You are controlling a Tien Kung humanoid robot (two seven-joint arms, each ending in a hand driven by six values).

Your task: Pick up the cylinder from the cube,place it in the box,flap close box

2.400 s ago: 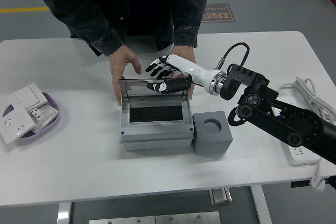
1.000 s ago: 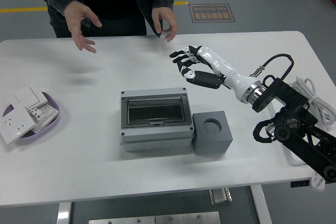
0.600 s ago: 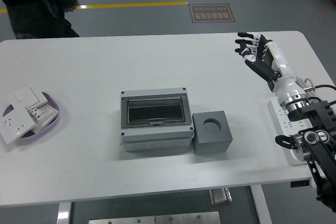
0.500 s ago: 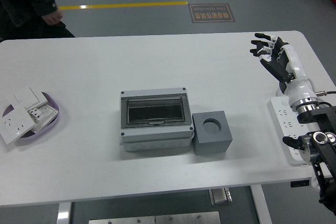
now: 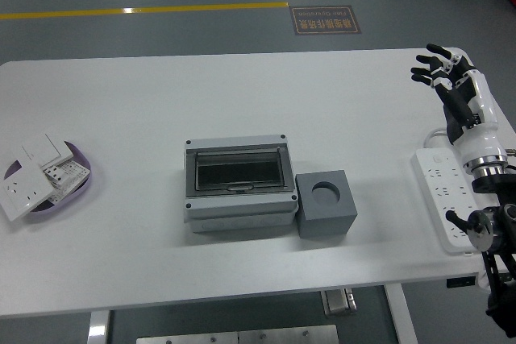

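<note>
The grey plastic box [image 5: 238, 184] sits lid-down beside the empty-socketed grey cube [image 5: 326, 204]; the right hand [image 5: 451, 86], fingers spread and empty, should simply park clear of the white desk [image 5: 137, 118].

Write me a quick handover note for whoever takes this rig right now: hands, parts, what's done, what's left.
Right hand: open, empty, raised over the table's far right corner. Left hand: not in view.
Box: mid-table, flap shut.
Cube: touching the box's right side, its round socket empty.
Cylinder: not visible; presumably inside the box.
Done: by appearance, the flap is closed.
Left: nothing evident; confirm the cylinder is inside.
</note>
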